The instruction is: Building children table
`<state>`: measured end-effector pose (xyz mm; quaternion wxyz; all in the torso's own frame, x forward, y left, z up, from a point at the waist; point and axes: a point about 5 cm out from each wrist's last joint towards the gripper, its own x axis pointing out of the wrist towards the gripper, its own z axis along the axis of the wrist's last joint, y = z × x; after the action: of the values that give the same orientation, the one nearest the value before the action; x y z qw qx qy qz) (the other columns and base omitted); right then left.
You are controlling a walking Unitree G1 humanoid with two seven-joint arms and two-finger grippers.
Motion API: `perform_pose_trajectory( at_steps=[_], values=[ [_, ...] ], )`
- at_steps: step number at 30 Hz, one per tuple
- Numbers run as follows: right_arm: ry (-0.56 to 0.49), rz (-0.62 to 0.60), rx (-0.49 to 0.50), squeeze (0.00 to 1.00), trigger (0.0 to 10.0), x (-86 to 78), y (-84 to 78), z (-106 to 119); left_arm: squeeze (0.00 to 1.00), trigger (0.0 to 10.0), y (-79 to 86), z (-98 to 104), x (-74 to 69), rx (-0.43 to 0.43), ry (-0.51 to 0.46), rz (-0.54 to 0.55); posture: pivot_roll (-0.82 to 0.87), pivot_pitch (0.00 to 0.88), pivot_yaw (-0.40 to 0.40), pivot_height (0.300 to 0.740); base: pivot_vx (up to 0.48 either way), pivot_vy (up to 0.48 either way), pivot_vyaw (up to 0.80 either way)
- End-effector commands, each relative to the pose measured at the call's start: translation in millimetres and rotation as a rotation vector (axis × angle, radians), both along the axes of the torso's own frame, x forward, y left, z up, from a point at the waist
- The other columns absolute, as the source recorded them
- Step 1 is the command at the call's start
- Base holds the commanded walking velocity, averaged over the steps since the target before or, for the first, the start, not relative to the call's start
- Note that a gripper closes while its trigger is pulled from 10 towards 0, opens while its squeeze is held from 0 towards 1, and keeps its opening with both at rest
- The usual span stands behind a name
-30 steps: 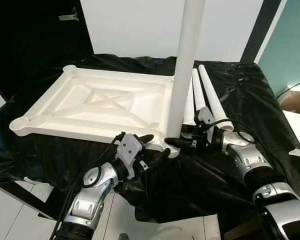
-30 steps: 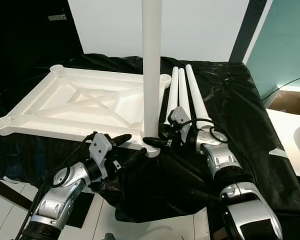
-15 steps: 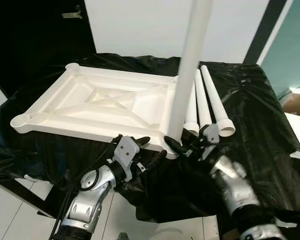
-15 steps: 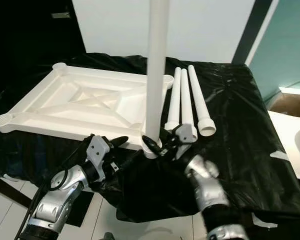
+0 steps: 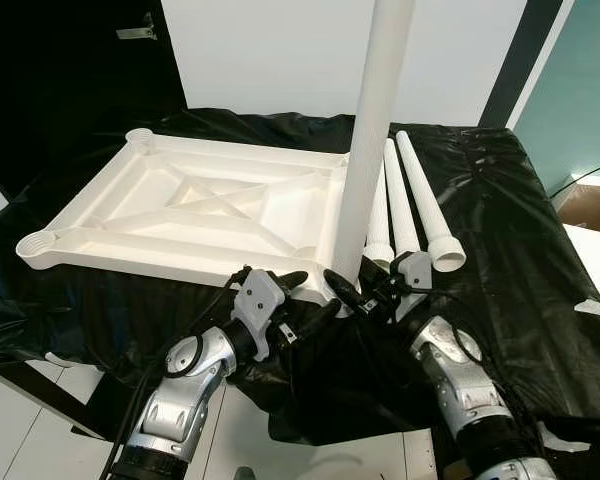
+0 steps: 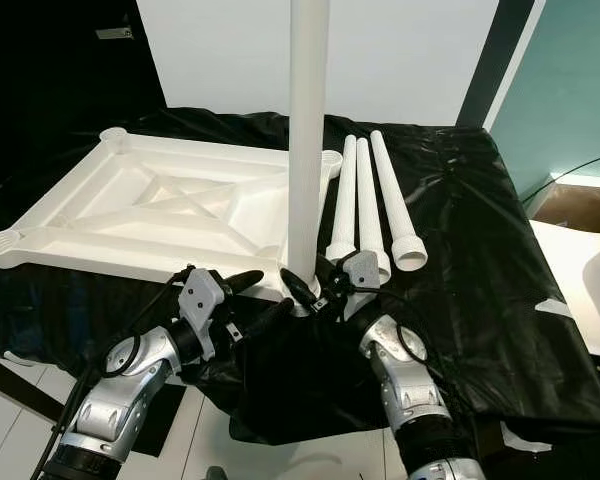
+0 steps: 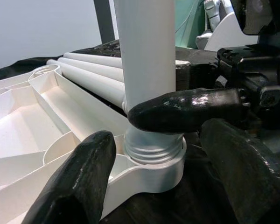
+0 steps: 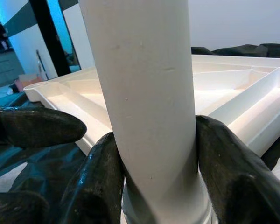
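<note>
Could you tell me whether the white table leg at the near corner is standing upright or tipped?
Upright: the leg rises vertically from the tabletop's corner socket, with the right claw clamped around its base.

Right claw (image 5: 352,298) clamped, left claw (image 5: 302,296) spread.

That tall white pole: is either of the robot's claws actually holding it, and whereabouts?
Yes. The right gripper clamps the upright leg just above its threaded foot, where it sits in the tabletop's corner socket. The left gripper is open beside it, holding nothing.
</note>
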<state>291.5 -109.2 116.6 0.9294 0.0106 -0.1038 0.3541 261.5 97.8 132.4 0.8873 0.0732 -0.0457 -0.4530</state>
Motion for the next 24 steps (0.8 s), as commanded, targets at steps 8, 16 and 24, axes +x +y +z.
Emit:
perform_pose_trajectory(
  at_steps=[8,16,24],
  values=[
    [0.005,0.289,-0.166,0.0,10.0,11.4,-6.5,15,0.0,10.0,-3.0,-3,0.0,0.006,0.015,0.012,0.15,0.0,-0.016,0.74,0.0,0.0,0.0],
    [0.064,0.421,-0.301,0.0,10.0,22.3,-16.0,18,0.0,10.0,-1.2,-2,0.1,0.009,0.014,0.014,0.15,0.0,-0.01,0.74,0.0,0.0,0.0],
    [0.092,0.499,-0.313,0.0,0.0,22.0,-13.7,21,0.0,10.0,-1.2,-1,0.3,0.008,0.01,0.017,0.16,0.0,-0.015,0.74,0.0,0.0,0.0]
  ],
)
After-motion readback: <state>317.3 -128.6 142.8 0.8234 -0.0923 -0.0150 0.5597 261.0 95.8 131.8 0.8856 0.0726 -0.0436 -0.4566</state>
